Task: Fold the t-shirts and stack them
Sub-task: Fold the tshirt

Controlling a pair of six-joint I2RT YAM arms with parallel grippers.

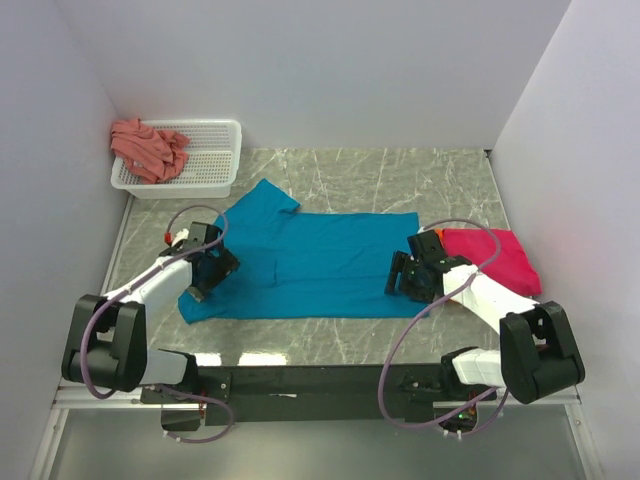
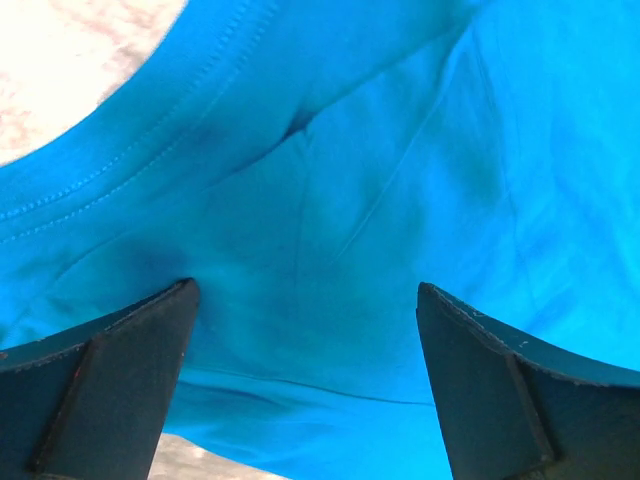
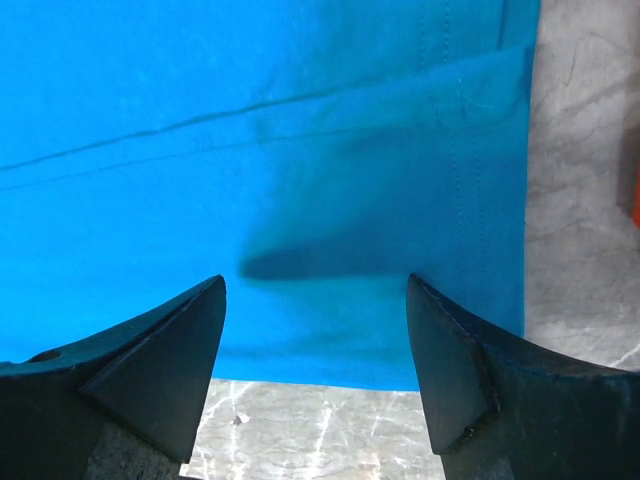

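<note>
The teal-blue t-shirt (image 1: pixel 310 262) lies spread flat on the marble table, one sleeve pointing to the far left. My left gripper (image 1: pixel 203 280) hovers over its left end, jaws open, nothing between them; the cloth fills the left wrist view (image 2: pixel 330 200). My right gripper (image 1: pixel 403 275) is over the shirt's right hem, jaws open and empty; the hem shows in the right wrist view (image 3: pixel 300 150). A folded magenta-pink t-shirt (image 1: pixel 495 258) lies to the right, with a bit of orange (image 1: pixel 428 238) at its left edge. A salmon-pink t-shirt (image 1: pixel 148 148) is bunched in the basket.
The white mesh basket (image 1: pixel 215 160) stands at the far left corner. White walls close in the table on the left, back and right. Bare marble (image 1: pixel 400 175) shows beyond the teal shirt and in front of it (image 3: pixel 330 430).
</note>
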